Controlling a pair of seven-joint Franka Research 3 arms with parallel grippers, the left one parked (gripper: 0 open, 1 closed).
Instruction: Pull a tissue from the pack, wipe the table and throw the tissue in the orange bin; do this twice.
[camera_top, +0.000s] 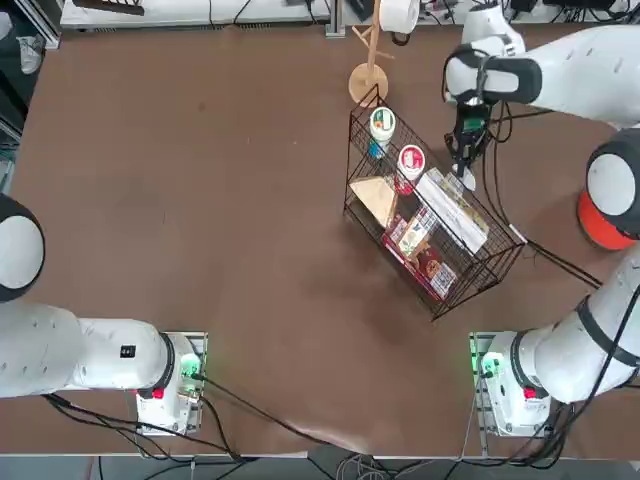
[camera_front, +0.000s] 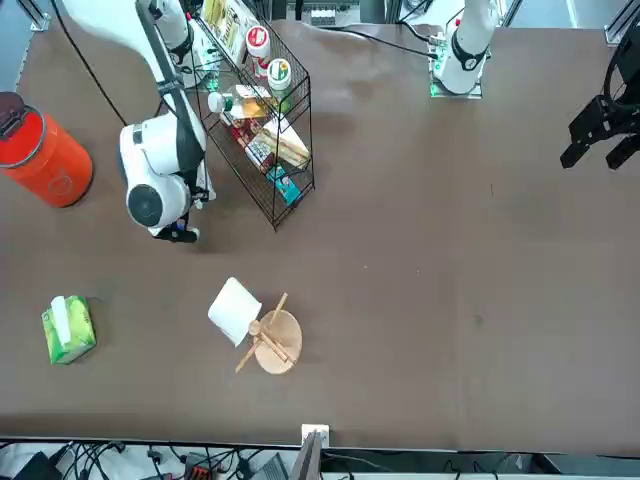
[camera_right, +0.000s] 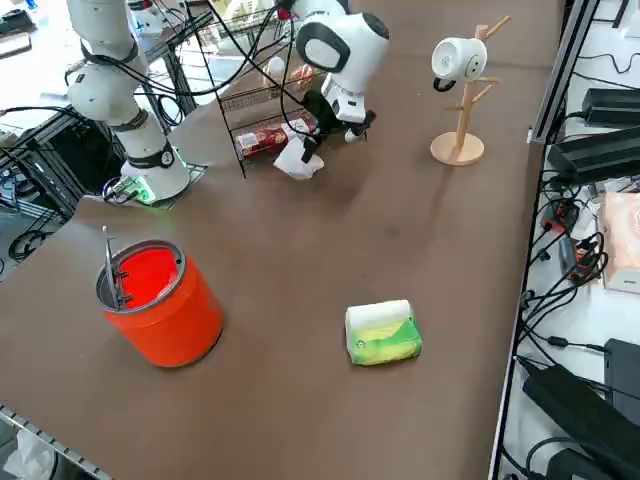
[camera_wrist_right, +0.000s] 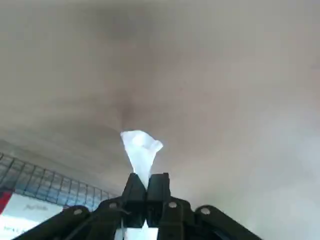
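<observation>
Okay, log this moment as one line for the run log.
stage: carrying tissue | right gripper: shut on tissue, beside wire basket | pack: on table | orange bin: no tissue seen inside

Table (camera_right: 400, 230): matte brown surface, smooth. Orange bin (camera_right: 165, 310): glossy moulded plastic. Pack (camera_right: 383, 333): soft, shiny yellow-green plastic film. Tissue (camera_wrist_right: 141, 150): thin white paper, crumpled. Basket (camera_top: 470, 270): black metal wire. Mug stand (camera_right: 460, 120): pale bare wood.

A black wire basket (camera_top: 432, 240) of groceries stands on the brown surface, near a white mug on its wooden stand (camera_front: 274, 342).
</observation>
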